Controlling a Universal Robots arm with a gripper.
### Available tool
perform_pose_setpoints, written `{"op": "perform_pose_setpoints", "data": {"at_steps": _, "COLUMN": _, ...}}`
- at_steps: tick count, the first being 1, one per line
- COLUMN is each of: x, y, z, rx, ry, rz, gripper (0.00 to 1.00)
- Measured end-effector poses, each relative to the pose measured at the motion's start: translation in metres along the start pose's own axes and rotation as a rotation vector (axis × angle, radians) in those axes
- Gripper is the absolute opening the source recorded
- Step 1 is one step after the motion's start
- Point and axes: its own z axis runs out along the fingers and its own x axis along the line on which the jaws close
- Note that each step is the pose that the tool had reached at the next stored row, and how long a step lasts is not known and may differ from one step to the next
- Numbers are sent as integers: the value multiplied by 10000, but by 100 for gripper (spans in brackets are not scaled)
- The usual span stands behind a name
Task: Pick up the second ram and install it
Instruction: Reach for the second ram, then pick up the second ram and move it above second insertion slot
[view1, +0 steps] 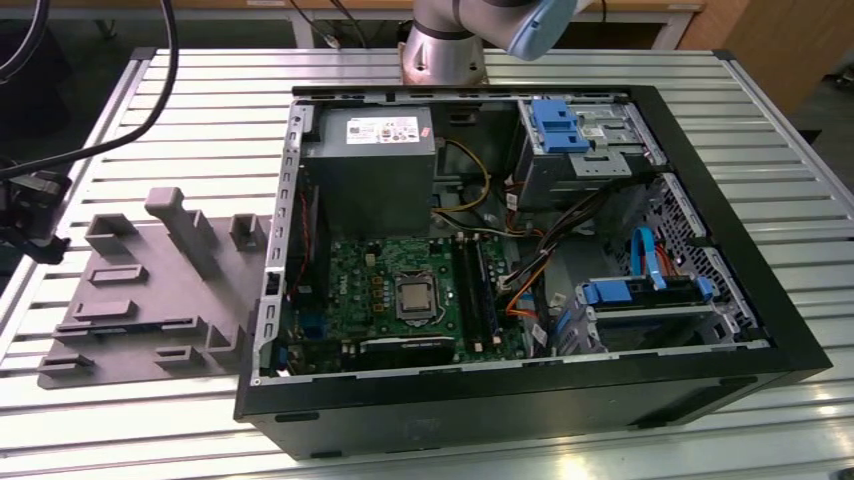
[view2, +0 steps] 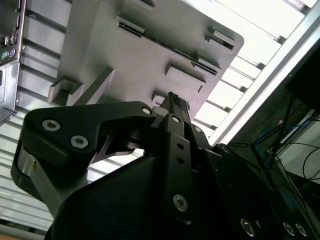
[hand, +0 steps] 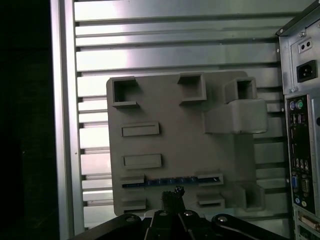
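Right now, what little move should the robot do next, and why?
Probably open the tool: it looks shut, and the second ram lies in a slot of the grey tray, just past the tool's tip in the first wrist view. Shut, it cannot take the stick.

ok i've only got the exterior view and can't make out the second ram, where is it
observer: in the first wrist view the second ram stands on edge in a slot of the grey fixture, between two holders.
operator: and the gripper
observer: the gripper is close by that stick in the same view; whether it touches, I cannot tell.
operator: what's the fixture next to
observer: the case's rear port panel faces it.
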Motion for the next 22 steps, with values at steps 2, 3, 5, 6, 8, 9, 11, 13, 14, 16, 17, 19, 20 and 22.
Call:
{"op": "perform_pose_setpoints", "data": {"at_steps": 2, "x": 3, "y": -1, "z": 8, "rx": 1, "ry": 1, "rz": 2, "gripper": 11}}
{"op": "perform_pose_setpoints", "data": {"at_steps": 3, "x": 4, "y": -2, "z": 12, "rx": 1, "ry": 1, "rz": 2, "gripper": 11}}
{"op": "perform_pose_setpoints", "data": {"at_steps": 5, "x": 5, "y": -4, "z": 20, "rx": 0, "ry": 0, "rz": 1, "gripper": 11}}
{"op": "perform_pose_setpoints", "data": {"at_steps": 6, "x": 6, "y": -4, "z": 23, "rx": 1, "ry": 0, "rz": 1, "gripper": 11}}
{"op": "perform_pose_setpoints", "data": {"at_steps": 8, "x": 8, "y": -5, "z": 26, "rx": 0, "ry": 0, "rz": 2, "gripper": 11}}
{"op": "perform_pose_setpoints", "data": {"at_steps": 9, "x": 9, "y": -5, "z": 29, "rx": 0, "ry": 0, "rz": 1, "gripper": 11}}
{"op": "perform_pose_setpoints", "data": {"at_steps": 11, "x": 9, "y": -5, "z": 31, "rx": 0, "ry": 0, "rz": 1, "gripper": 11}}
{"op": "perform_pose_setpoints", "data": {"at_steps": 13, "x": 9, "y": -5, "z": 32, "rx": -1, "ry": 0, "rz": -8, "gripper": 11}}
{"op": "perform_pose_setpoints", "data": {"at_steps": 14, "x": 9, "y": -5, "z": 32, "rx": 0, "ry": 1, "rz": -20, "gripper": 11}}
{"op": "perform_pose_setpoints", "data": {"at_steps": 16, "x": 9, "y": -5, "z": 31, "rx": -1, "ry": 2, "rz": -48, "gripper": 11}}
{"op": "perform_pose_setpoints", "data": {"at_steps": 17, "x": 9, "y": -5, "z": 32, "rx": -2, "ry": 3, "rz": -63, "gripper": 11}}
{"op": "perform_pose_setpoints", "data": {"at_steps": 19, "x": 9, "y": -5, "z": 32, "rx": -2, "ry": 4, "rz": -93, "gripper": 11}}
{"op": "perform_pose_setpoints", "data": {"at_steps": 20, "x": 9, "y": -5, "z": 31, "rx": -2, "ry": 5, "rz": -110, "gripper": 11}}
{"op": "perform_pose_setpoints", "data": {"at_steps": 22, "x": 9, "y": -5, "z": 32, "rx": -3, "ry": 5, "rz": -120, "gripper": 11}}
